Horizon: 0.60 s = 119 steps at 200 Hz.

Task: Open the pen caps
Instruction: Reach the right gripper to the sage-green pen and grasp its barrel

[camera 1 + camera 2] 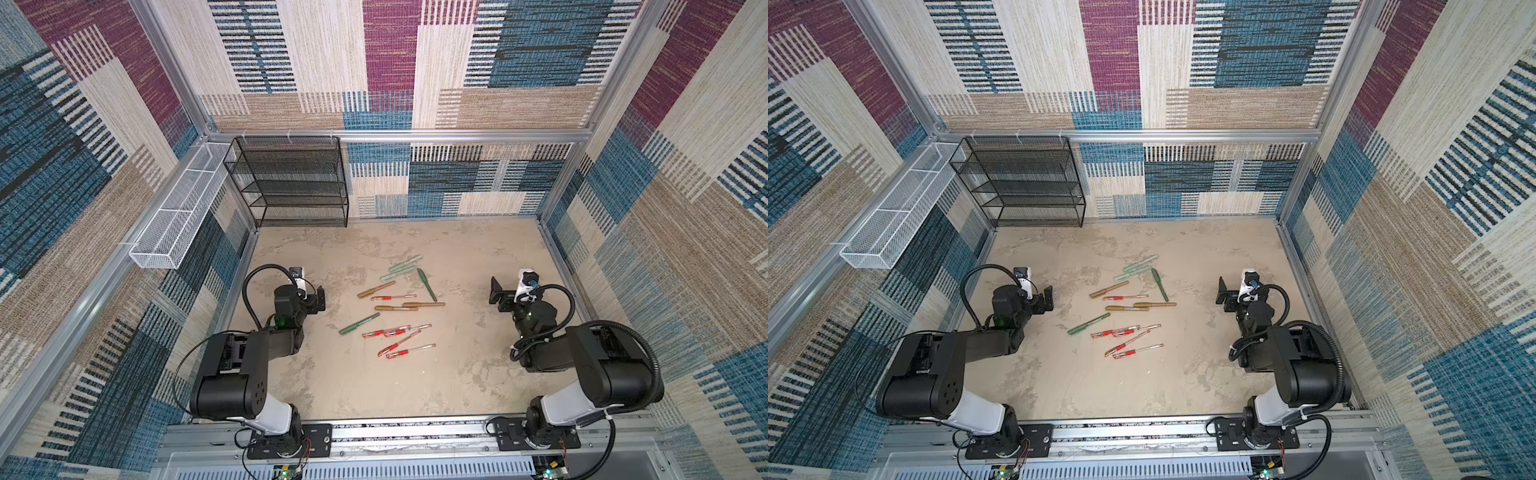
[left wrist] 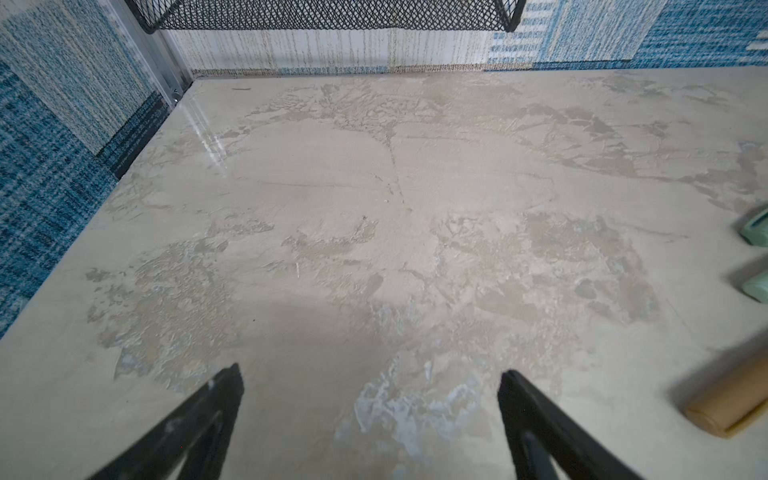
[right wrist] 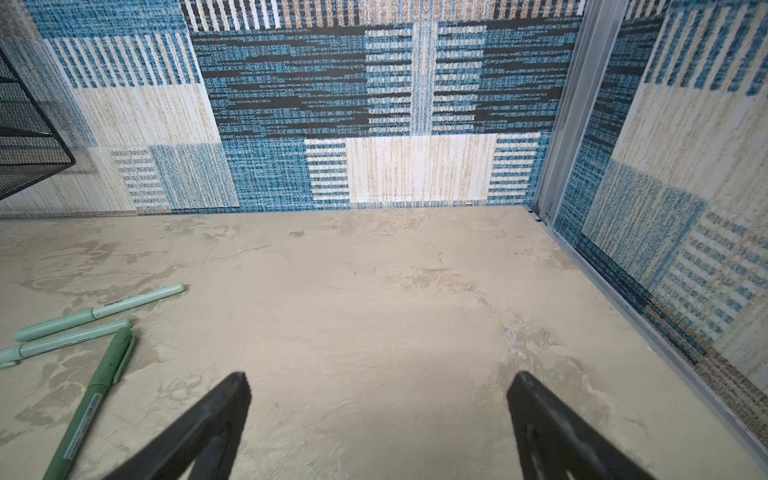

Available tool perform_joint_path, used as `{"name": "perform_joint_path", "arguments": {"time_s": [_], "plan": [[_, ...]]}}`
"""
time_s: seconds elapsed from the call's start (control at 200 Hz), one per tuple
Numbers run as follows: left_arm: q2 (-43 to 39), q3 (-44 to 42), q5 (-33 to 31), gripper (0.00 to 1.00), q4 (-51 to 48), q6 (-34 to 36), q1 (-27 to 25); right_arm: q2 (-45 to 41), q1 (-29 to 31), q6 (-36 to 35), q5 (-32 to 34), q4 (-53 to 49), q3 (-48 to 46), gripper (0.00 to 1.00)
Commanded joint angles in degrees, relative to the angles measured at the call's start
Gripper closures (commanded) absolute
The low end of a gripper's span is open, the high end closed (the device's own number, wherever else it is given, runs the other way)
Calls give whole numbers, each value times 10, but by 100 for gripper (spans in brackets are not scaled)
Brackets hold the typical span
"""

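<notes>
Flanking pens (image 1: 395, 308), left pincer (image 2: 371, 374), right pincer (image 3: 380, 378) hover agape.

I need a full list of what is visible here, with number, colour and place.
pale green pens: 2, mint, far end of the cluster, side by side
dark green pens: 2, one beside the mint pair, one at the cluster's left
gold pens: 3, cluster's middle
red pens: 5, mostly near end
mesh shelf: 1, black, far left corner
mesh basket: 1, white, left wall
table: 1, beige
left gripper: open, left of pens
right gripper: open, right of pens
</notes>
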Motion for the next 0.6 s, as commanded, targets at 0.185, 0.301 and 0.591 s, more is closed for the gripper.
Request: {"name": "perform_joint_path", "arguments": {"time_s": [0.185,0.301,0.591], "plan": [[-2,3,-2,1,8,-9,0,-1,1,-5,-5,12,2,0],[-4,4,-2,1,0,-10,1,-1,1,-5,-5,11,2,0],[-7,4,6,1,-1,-6,1,-2,1,-5,-4,14,0,0]]}}
